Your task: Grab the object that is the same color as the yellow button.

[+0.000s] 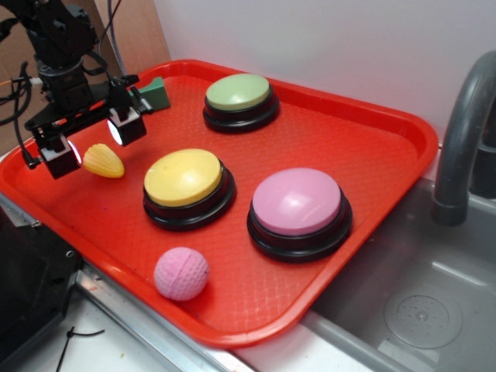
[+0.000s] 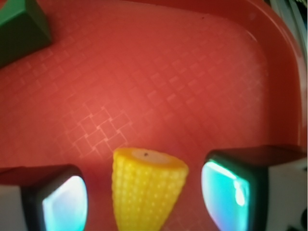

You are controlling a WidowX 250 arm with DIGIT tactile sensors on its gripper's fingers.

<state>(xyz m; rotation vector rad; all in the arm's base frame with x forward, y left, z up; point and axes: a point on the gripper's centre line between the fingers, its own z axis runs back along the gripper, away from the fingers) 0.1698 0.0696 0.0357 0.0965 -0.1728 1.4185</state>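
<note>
Gripper (image 2: 144, 192) with its 2 pads spread apart, straddling the yellow toy corn (image 2: 147, 190), which lies on the red tray (image 2: 192, 86) near its left edge, just left of the yellow button (image 1: 186, 178); a gap shows on both sides of the corn. To grasp well, the claw should, by judgement, be level with the corn's thick middle and close evenly, since the ridged taper may squirt out toward its narrow end. Tray contents, near to far: pink dimpled ball (image 1: 181, 273), pink button (image 1: 299, 203), yellow button, corn, green block (image 1: 158, 93), green button (image 1: 239, 93).
</note>
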